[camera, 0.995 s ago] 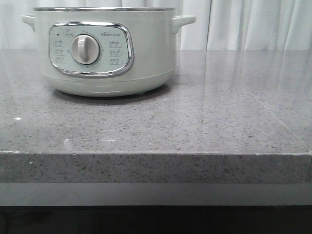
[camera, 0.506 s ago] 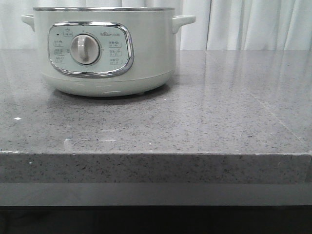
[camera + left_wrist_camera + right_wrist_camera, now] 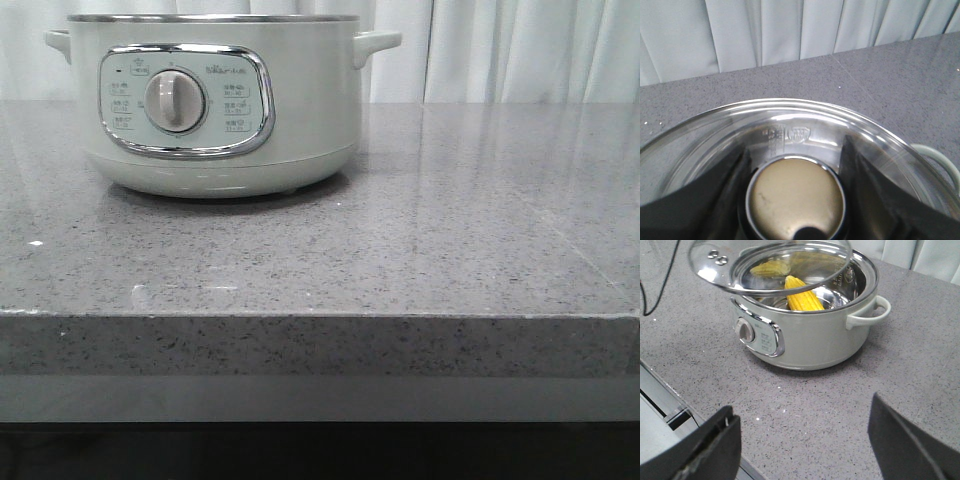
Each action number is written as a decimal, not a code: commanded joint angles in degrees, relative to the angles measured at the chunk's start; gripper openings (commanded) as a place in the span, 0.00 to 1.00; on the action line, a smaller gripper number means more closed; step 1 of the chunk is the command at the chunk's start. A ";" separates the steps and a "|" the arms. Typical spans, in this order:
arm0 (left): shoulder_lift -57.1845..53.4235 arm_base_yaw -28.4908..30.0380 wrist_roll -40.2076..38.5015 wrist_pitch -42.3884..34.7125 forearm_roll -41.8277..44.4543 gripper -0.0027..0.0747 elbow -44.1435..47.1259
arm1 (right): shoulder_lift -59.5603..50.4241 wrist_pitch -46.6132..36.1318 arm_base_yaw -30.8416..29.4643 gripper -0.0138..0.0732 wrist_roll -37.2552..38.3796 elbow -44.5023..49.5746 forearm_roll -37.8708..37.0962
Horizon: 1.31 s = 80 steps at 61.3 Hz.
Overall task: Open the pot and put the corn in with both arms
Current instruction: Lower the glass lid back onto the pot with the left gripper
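The cream-white pot stands at the back left of the grey counter; its top rim is in view in the front view. In the right wrist view the pot is open, and the yellow corn lies inside it. The glass lid hangs tilted above the pot's rim. In the left wrist view my left gripper is shut on the lid's round knob, with the glass lid spreading beneath it. My right gripper is open and empty over the counter, in front of the pot.
The grey speckled counter has its front edge near the camera. A pale curtain hangs behind. A black cable hangs in the air beside the pot. One pot handle shows past the lid.
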 commanded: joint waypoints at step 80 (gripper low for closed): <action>4.85 -2.43 -0.47 -13.29 -0.29 0.32 -4.34 | -0.60 -3.99 -0.28 0.79 0.07 -1.55 0.48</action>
